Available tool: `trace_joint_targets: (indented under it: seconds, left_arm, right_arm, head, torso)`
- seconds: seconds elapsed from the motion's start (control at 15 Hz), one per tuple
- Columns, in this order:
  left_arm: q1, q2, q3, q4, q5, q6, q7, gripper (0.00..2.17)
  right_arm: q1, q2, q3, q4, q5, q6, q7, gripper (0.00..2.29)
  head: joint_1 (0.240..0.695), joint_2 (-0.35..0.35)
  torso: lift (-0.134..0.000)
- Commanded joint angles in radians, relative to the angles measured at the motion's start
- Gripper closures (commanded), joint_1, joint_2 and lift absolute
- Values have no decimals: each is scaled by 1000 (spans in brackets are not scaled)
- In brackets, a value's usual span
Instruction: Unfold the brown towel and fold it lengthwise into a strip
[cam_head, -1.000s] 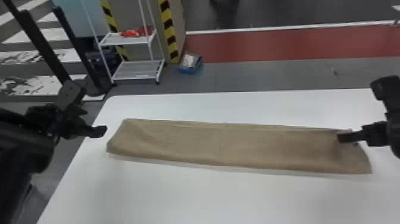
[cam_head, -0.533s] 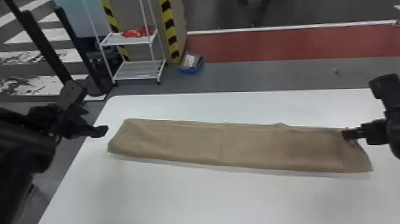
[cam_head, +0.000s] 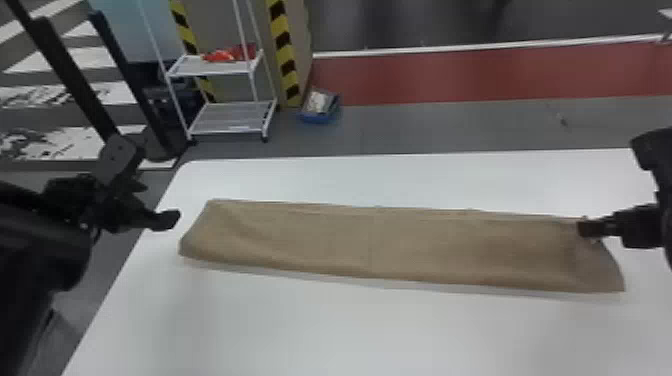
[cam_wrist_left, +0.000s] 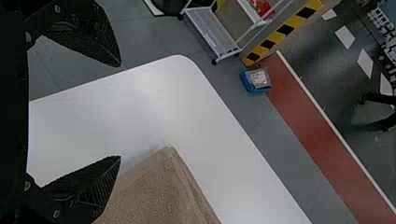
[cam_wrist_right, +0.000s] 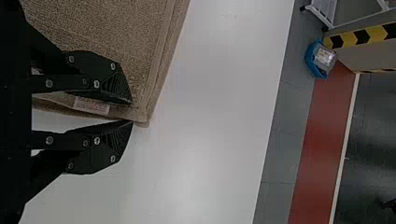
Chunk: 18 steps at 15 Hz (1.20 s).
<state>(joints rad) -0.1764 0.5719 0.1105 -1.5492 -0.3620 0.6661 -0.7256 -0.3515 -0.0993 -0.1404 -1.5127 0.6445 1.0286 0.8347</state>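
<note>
Brown towel (cam_head: 380, 242), folded into long strip, flat on white table (cam_head: 350, 330)

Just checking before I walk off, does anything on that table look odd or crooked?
The brown towel looks slightly askew on the white table: its left end lies nearer the table's far edge than its right. I see no spill or damage.

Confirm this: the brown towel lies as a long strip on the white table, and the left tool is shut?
Not quite: the left tool isn't shut; the left wrist view shows its fingers wide apart. The brown towel does lie as a long strip on the white table.
</note>
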Motion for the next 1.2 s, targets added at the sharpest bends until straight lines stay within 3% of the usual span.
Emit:
trace_joint_targets:
  seconds: [0.0,1.13]
  left_arm:
    - [0,0,0,0,0,-1,-3,211]
    - [12,3,3,1,3,-16,2,211]
  right_arm:
    - [0,1,4,-1,1,2,-2,859]
    - [6,7,38,-60,9,81,7,859]
  head:
    - [695,156]
    - [695,169]
  torso:
    - [-125]
    - [-125]
